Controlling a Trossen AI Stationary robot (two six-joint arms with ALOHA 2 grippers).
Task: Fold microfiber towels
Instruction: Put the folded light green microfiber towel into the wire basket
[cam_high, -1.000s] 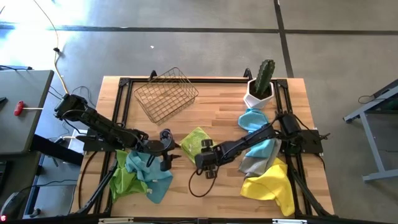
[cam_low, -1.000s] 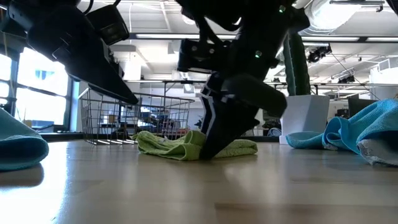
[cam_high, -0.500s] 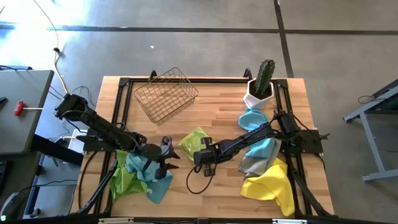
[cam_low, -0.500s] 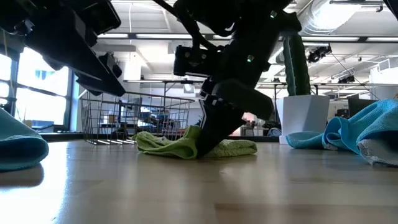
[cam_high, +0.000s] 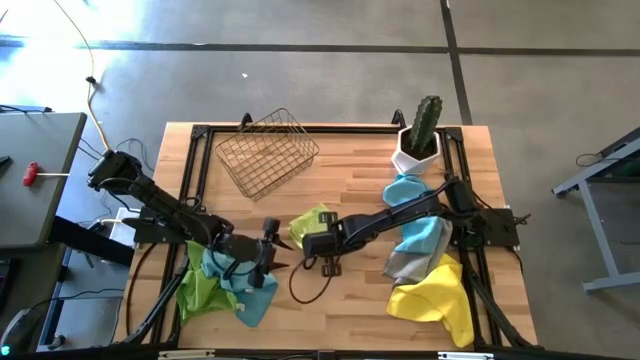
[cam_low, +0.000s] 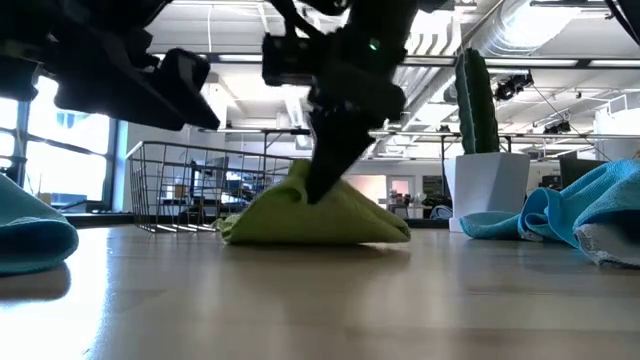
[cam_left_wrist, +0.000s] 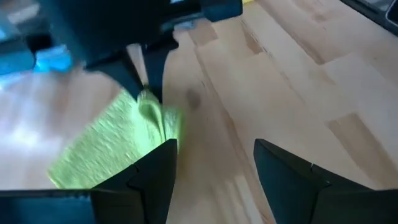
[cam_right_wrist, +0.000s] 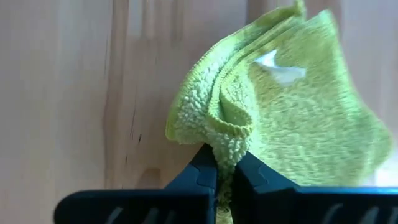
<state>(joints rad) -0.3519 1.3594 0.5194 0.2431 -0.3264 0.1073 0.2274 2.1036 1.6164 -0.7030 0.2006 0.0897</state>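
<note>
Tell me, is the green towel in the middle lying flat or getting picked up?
Picked up. The right gripper is shut on the lime green towel, pulling it into a tent.

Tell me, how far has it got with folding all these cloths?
Nothing looks folded yet. In hand: the right pincer is shut on an edge of the lime green towel, lifting it into a peak mid-table, while the left pincer is open beside it. Left: a crumpled green-and-blue heap; right: the blue, grey and yellow pile.
</note>
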